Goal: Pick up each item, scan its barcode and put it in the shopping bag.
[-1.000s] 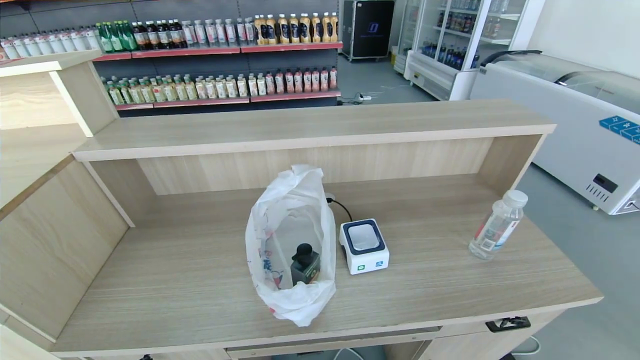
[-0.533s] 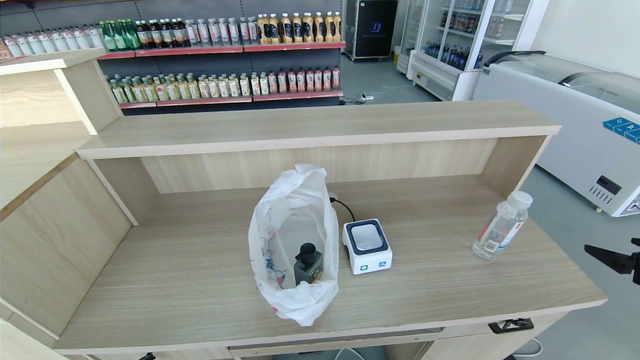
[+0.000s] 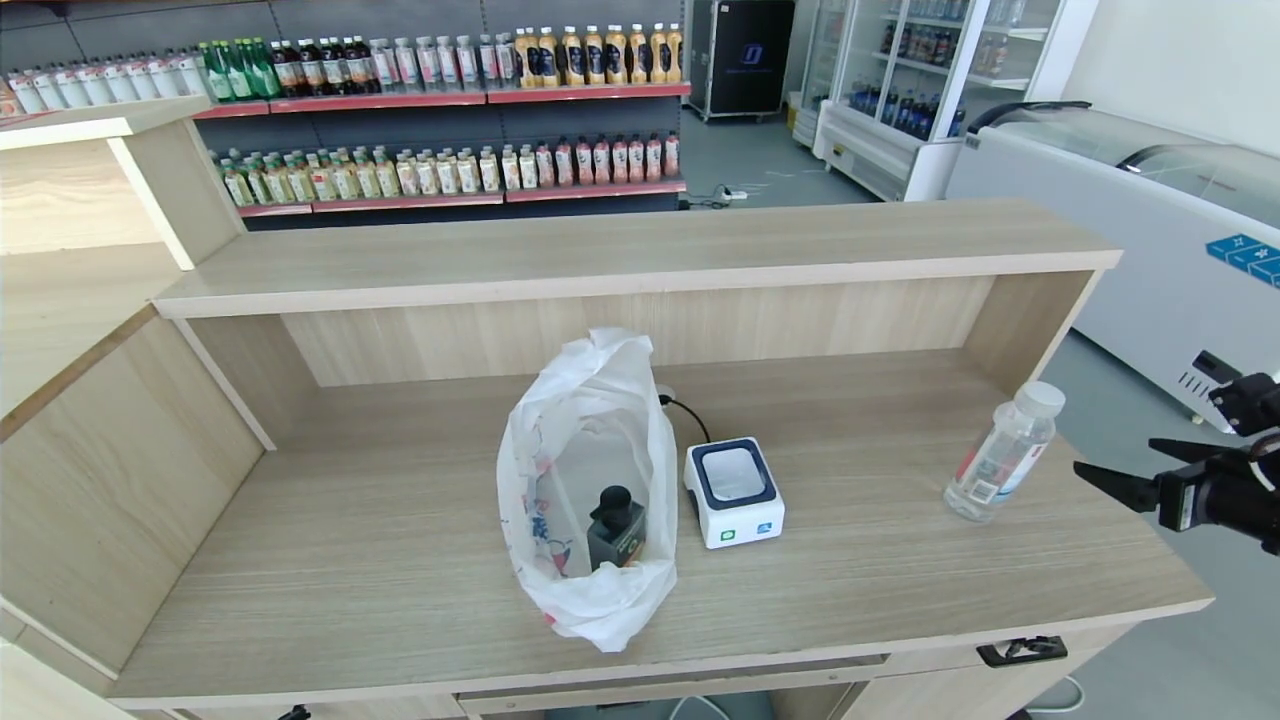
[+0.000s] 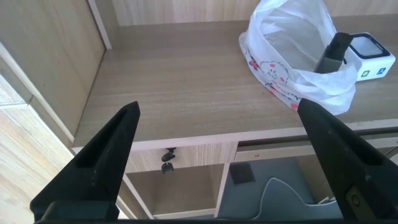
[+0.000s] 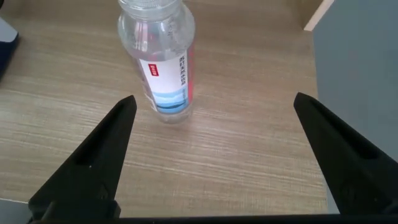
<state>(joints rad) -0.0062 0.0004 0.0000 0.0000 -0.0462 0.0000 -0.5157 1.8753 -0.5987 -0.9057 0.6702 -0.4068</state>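
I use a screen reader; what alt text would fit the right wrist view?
A clear water bottle stands upright on the wooden counter, just ahead of the right tool, whose two dark fingers are spread wide and not touching it.

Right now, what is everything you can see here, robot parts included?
Clear plastic water bottle: one, white-capped, upright at counter's right end.
White plastic shopping bag: one, white, open, mid-counter.
Dark black-capped bottle: one, black, inside bag.
White barcode scanner: one, navy-rimmed, beside bag's right.
Light wooden counter: one, beige, beneath all.
Drink bottles: many, mixed colours, red back shelves.
Right gripper: one, black, open, right of water bottle.
Left gripper: one, black, open, before counter's front-left edge.
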